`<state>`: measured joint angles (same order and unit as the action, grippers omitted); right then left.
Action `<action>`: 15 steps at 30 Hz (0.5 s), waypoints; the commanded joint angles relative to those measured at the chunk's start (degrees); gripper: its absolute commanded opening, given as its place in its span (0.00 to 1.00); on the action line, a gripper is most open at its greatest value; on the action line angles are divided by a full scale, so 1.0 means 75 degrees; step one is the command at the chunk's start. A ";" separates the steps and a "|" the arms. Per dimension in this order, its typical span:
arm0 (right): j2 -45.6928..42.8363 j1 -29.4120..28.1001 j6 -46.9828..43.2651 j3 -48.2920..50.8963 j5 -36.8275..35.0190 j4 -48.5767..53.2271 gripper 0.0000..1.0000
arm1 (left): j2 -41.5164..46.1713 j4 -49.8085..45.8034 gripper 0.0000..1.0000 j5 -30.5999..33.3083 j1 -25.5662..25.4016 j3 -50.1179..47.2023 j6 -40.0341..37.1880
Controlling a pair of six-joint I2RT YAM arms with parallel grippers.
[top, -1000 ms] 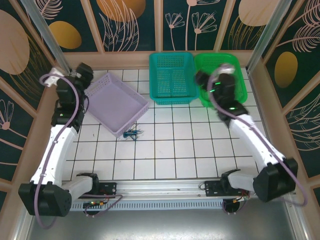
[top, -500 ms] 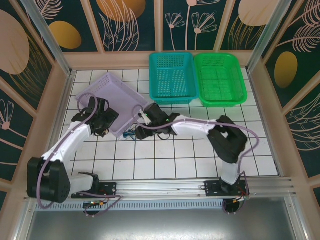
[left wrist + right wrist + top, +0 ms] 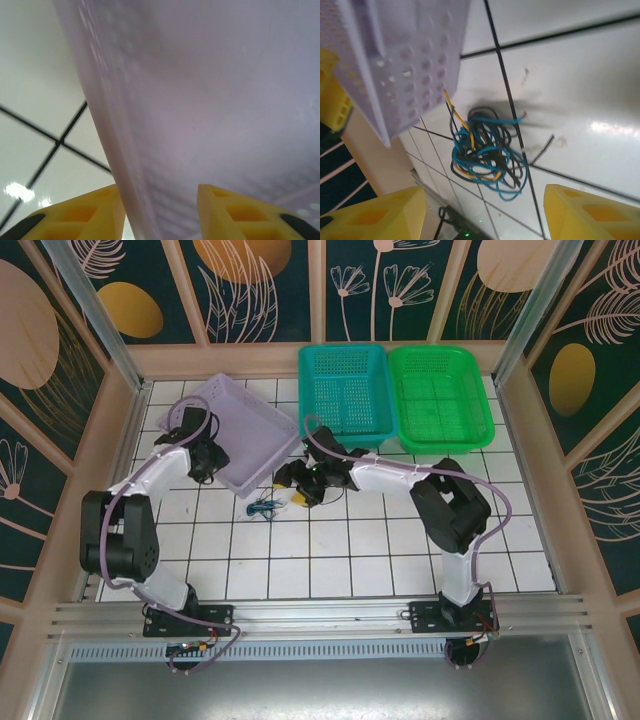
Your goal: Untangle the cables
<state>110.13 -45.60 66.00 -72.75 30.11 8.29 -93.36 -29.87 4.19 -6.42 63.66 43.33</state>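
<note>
The left arm folds back from the far-left corner, and its end effector (image 3: pixel 208 462) now closes on the left wall of the lilac basket (image 3: pixel 255 430), which shifts farther away. The right end effector (image 3: pixel 298 492) leaves the green basket (image 3: pixel 440 390) and hangs spread just right of the cables (image 3: pixel 265 508).

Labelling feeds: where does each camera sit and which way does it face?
Top external: overhead, near side, facing down on left arm, right arm, lilac basket, cable tangle.
Left wrist: behind the left hand, facing the basket's wall between its fingers.
Right wrist: behind the open right hand, facing the tangle.
All three share the basket.
</note>
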 commanded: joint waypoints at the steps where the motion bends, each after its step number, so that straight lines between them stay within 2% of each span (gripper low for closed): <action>1: -0.0636 -0.0002 0.1747 0.0429 0.0039 -0.0009 0.63 | -0.0394 -0.0232 0.36 0.0825 0.0053 0.0519 -0.1329; 3: -0.0775 -0.0018 0.2465 0.0803 0.0089 -0.0608 0.61 | -0.0605 -0.0218 0.29 0.1181 0.0064 0.0788 -0.1715; 8: -0.0704 -0.0542 0.4373 0.1105 -0.0102 -0.1738 0.62 | -0.1350 -0.0452 0.27 0.1960 0.0058 0.1347 -0.2314; 9: -0.0658 -0.0705 0.4739 0.1051 -0.0244 -0.1845 0.62 | -0.1259 -0.0458 0.32 0.2032 0.0058 0.1340 -0.2326; 10: -0.0601 -0.0859 0.5094 0.0979 -0.0378 -0.1906 0.62 | -0.1079 -0.0436 0.45 0.2042 0.0058 0.1291 -0.2239; 11: -0.0548 -0.0980 0.5406 0.0976 -0.0511 -0.2026 0.63 | -0.0894 -0.0441 0.53 0.1995 0.0058 0.1266 -0.2162; 15: -0.0286 -0.1278 0.6377 0.1005 -0.1161 -0.2416 0.62 | 0.0133 -0.0512 0.67 0.1298 0.0054 0.1137 -0.1523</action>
<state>106.30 -54.52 103.68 -65.10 25.80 -5.78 -98.80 -32.18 15.29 -6.31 71.79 29.56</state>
